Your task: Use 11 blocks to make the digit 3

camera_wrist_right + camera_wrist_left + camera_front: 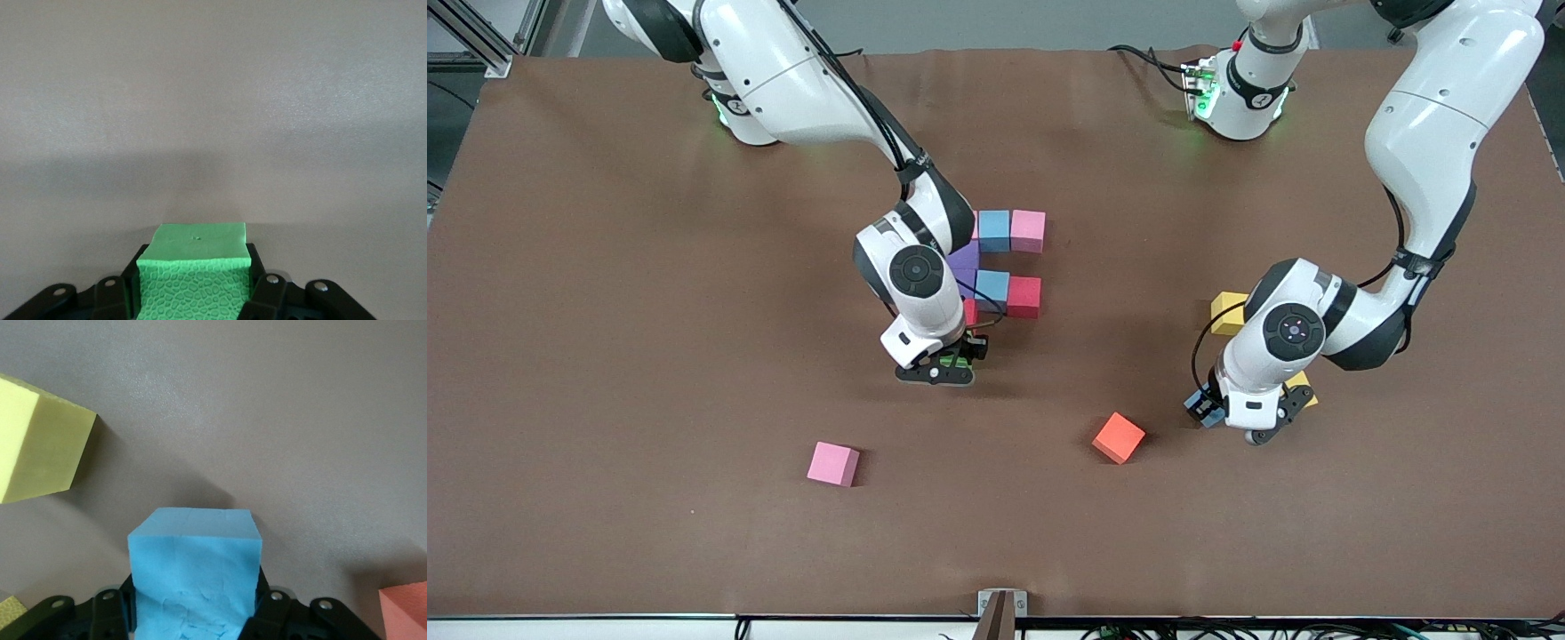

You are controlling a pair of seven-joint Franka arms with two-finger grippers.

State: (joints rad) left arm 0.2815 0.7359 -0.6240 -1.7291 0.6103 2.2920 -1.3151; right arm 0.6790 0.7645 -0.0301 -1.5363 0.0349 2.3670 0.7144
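Observation:
The partial digit 3 shows a light blue block joined to a pink one, two purple blocks, then light blue, red and a half-hidden red block. My right gripper is shut on a green block, low over bare mat beside that hidden red block. Low over the mat between the orange block and a yellow cube, my left gripper is shut on a light blue block. A loose pink block lies nearer the camera.
Two yellow cubes lie by the left arm's hand; one of them shows large in the left wrist view. The orange block's corner shows there too. The right arm's wrist hides part of the figure.

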